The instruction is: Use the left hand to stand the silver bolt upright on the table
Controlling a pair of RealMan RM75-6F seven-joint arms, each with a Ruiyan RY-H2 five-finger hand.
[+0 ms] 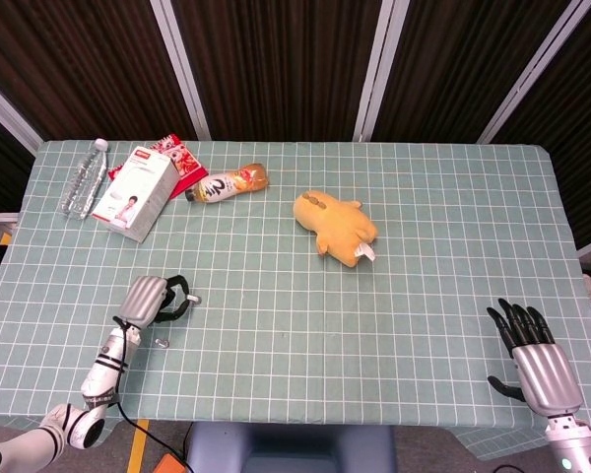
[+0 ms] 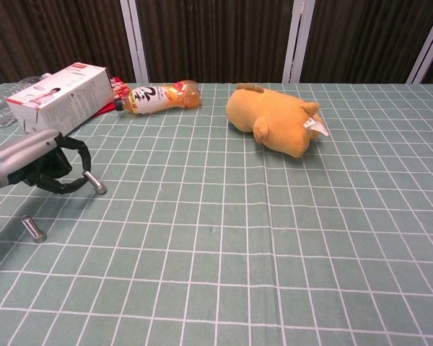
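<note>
Silver bolt (image 2: 95, 182) is pinched in the left hand (image 2: 47, 163) fingertips, tilted, raised off the table (image 2: 274, 238) at the left-front area (in head view bolt (image 1: 190, 299) pokes out to the right of left hand (image 1: 153, 299)). Second bolt (image 2: 34, 228) lies flat on the cloth just in front of that hand, apart from it. Right hand (image 1: 532, 355) sits at the table's right-front corner, fingers spread, holding nothing. Further back: yellow plush toy (image 2: 274, 124) mid-table, drink bottle (image 2: 161, 96) on its side, white box (image 2: 60, 99), red packet (image 1: 182, 163), clear water bottle (image 1: 83, 180) far left.
</note>
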